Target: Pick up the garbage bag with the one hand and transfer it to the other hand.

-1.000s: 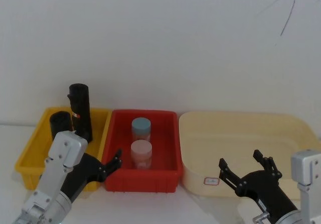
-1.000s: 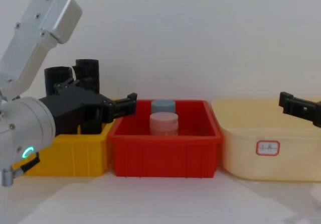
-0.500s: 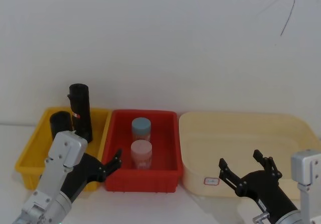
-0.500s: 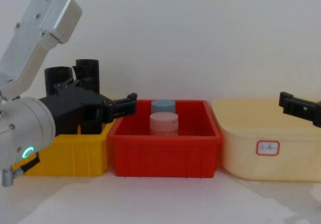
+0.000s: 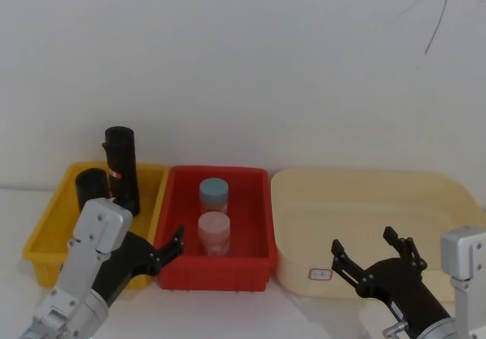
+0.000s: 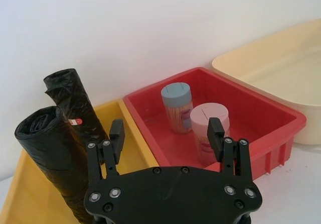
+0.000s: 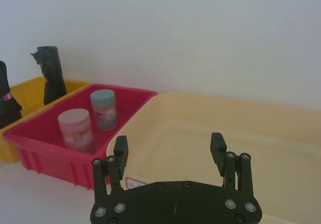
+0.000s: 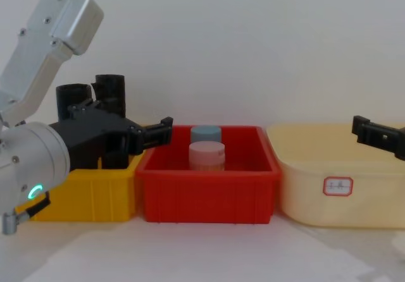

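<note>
Well, garbage bag (image 6: 50,153): thick crinkled black roll.

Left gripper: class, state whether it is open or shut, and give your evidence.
Open: the left gripper has its two fingers spread wide apart, with nothing held between them.

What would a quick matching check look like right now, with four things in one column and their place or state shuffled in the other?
Column A
1. garbage bag
2. pink-lidded jar
3. left tool
4. right tool

Column B
a. open, at the near side of the cream tub
b. upright in the yellow bin
c. in the red bin, in front of the blue-lidded jar
d. open, by where the yellow and red bins meet

Pairs: 1-b, 2-c, 3-d, 4-a
</note>
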Robot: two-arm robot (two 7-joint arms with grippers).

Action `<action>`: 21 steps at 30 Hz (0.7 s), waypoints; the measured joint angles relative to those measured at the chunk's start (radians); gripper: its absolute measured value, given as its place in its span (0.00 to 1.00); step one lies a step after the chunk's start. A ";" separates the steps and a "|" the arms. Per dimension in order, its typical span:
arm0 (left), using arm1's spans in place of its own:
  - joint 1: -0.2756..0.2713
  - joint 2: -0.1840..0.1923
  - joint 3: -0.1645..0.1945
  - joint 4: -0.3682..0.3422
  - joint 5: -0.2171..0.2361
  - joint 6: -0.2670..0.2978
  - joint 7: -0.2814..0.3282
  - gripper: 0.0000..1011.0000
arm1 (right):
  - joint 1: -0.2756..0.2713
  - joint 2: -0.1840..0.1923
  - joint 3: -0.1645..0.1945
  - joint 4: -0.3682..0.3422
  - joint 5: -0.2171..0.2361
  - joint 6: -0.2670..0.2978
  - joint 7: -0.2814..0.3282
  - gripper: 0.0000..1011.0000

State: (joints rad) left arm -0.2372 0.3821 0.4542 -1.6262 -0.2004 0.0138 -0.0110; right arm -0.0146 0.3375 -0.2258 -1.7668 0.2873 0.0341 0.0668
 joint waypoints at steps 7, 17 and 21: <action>0.000 0.000 0.000 0.000 0.000 0.000 0.000 0.99 | 0.000 0.000 0.000 0.000 0.000 0.000 0.000 0.99; 0.000 0.000 0.000 0.000 0.000 0.000 0.000 0.99 | 0.000 0.000 0.000 0.000 0.000 0.000 0.000 0.99; 0.000 0.000 0.000 0.000 0.000 0.000 0.000 0.99 | 0.000 0.000 0.000 0.000 0.000 0.000 0.000 0.99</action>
State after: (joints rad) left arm -0.2372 0.3821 0.4542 -1.6262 -0.2004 0.0138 -0.0109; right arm -0.0146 0.3375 -0.2258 -1.7668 0.2873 0.0341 0.0668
